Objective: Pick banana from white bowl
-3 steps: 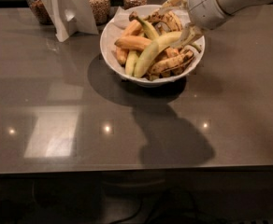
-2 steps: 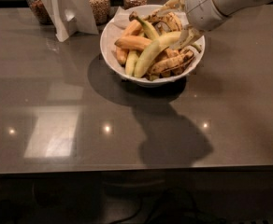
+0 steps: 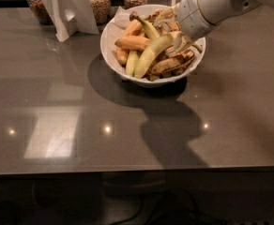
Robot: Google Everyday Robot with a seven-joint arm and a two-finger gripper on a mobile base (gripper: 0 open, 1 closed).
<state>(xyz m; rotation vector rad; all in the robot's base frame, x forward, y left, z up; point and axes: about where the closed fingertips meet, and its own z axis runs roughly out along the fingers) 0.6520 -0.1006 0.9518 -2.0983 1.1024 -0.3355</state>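
Observation:
The white bowl (image 3: 112, 55) stands at the back middle of the dark table, lined with white paper and heaped with bananas. The banana (image 3: 151, 56), long, curved and pale yellow-green, lies across the heap, its lower end at the bowl's front left and its upper end toward the right. My gripper (image 3: 174, 32) reaches in from the upper right on a white arm and sits right at the banana's upper end, over the bowl's right half. Shorter orange-yellow bananas (image 3: 133, 42) lie at the left and brown-spotted ones (image 3: 172, 63) at the front right.
Glass jars of grain (image 3: 99, 3) and a white folded card stand (image 3: 67, 11) are at the table's back edge, left of the bowl. The grey table (image 3: 80, 125) stretches toward the front edge.
The arm has shifted slightly over the bowl's right side. The banana and the bowl lie where they were.

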